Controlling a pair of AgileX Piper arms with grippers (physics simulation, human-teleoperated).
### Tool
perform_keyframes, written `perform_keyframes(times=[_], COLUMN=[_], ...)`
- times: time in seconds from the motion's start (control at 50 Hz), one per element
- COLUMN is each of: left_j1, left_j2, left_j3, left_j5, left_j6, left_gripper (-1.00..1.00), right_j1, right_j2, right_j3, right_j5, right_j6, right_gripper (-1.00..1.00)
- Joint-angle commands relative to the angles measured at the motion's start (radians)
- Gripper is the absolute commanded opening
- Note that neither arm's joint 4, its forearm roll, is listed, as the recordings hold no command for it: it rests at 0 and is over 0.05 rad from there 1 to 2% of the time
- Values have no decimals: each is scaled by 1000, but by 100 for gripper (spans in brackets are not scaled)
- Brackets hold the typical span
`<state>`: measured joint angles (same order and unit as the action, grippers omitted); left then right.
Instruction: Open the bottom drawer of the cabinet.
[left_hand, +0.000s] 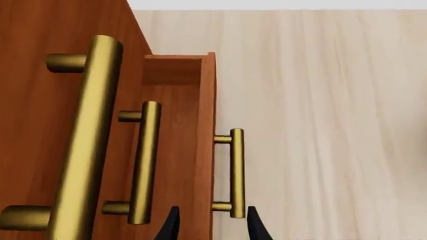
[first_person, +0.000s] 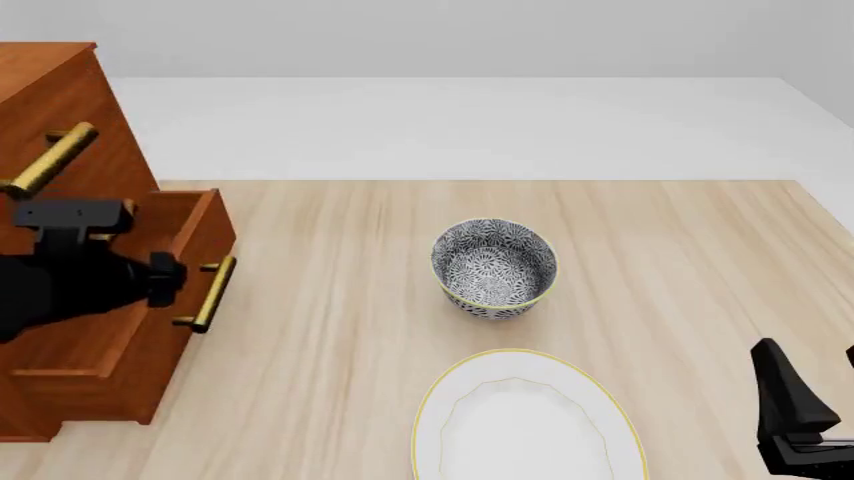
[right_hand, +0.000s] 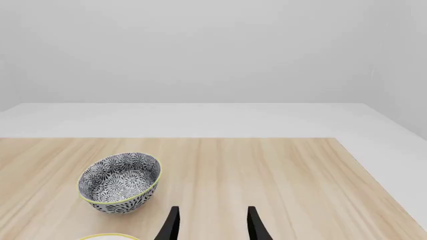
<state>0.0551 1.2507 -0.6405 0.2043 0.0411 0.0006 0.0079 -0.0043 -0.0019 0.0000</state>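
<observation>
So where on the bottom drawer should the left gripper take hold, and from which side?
On the brass bar handle of the bottom drawer, between its two posts. The bar stands clear of the drawer front, so open fingers can straddle it. Come down from above, as the left gripper is pointed now, open at the bar's near end.

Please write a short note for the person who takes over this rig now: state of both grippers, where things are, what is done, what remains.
Left gripper: open, fingers either side of the lower end of the bottom drawer's handle, not closed on it.
Right gripper: open, holding nothing, at the table's near right corner, well away from the patterned bowl.
Cabinet: at the table's left side. Bottom drawer: already pulled partly out; the two upper drawers look shut.
Left: judge whether it is open enough; if not, grasp the handle and pull further.
</observation>
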Motion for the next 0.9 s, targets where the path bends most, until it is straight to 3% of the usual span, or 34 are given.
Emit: perform_keyframes(times=[0.02,0.44,0.9], left_j1=[-3,-13,-93], left_j2=[5,36,83], left_j3=[48,121,108], left_j5=[-31,-85,-102], left_j6=[-27,-64,-137], left_gripper=[100,100,100], right_j1=[0,0,0], right_j2=[0,0,0], right_j3=[0,0,0], right_j5=[0,0,0], right_j6=[0,0,1], right_gripper=[100,100,100])
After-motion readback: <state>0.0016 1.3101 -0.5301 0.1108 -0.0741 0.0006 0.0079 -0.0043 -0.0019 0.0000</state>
